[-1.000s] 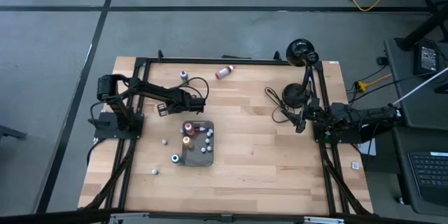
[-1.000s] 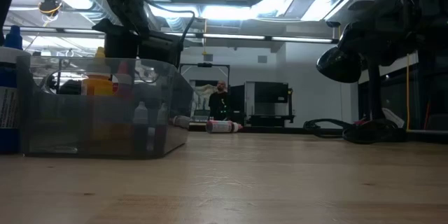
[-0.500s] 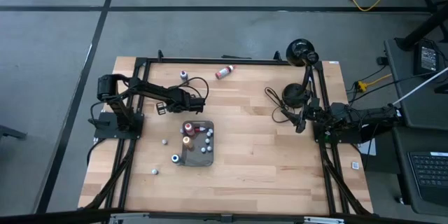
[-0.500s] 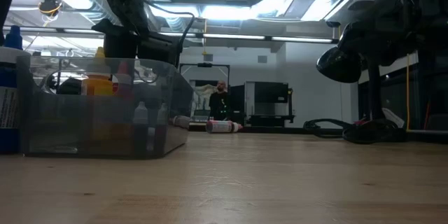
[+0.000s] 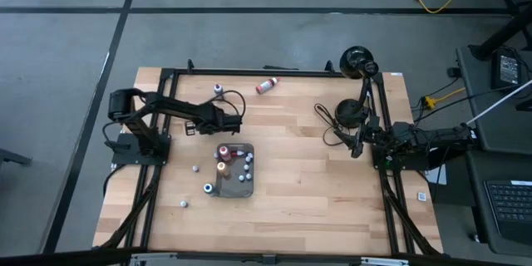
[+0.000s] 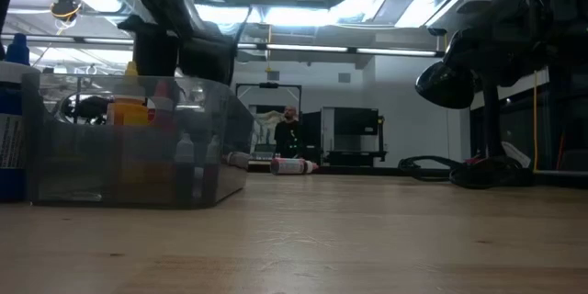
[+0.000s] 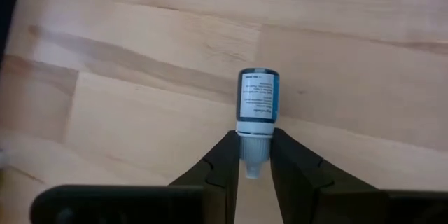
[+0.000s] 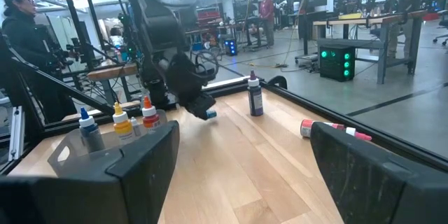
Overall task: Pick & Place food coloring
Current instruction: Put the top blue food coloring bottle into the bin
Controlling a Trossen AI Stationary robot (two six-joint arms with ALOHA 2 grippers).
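Observation:
My left gripper (image 7: 253, 162) is shut on the white cap of a small blue food coloring bottle (image 7: 257, 101), which hangs above the wooden table. In the high view the left gripper (image 5: 236, 120) sits just behind the dark grey tray (image 5: 229, 189), which holds several bottles. More food coloring stands loose: one bottle (image 5: 218, 89) at the back, a red and white one (image 5: 266, 86) lying on its side, and small ones (image 5: 196, 167) (image 5: 208, 188) (image 5: 184, 204) left of the tray. My right gripper (image 8: 245, 175) is open and empty at the table's right side.
A black lamp (image 5: 359, 60) and coiled cables (image 5: 342, 116) stand at the back right. A black frame (image 5: 249, 72) edges the table. In the low view the tray (image 6: 129, 147) fills the left. People (image 8: 21, 28) stand beyond the table.
The left gripper's fingers have closed on the blue bottle's cap. The left arm has drawn back slightly and risen. The right arm has not moved.

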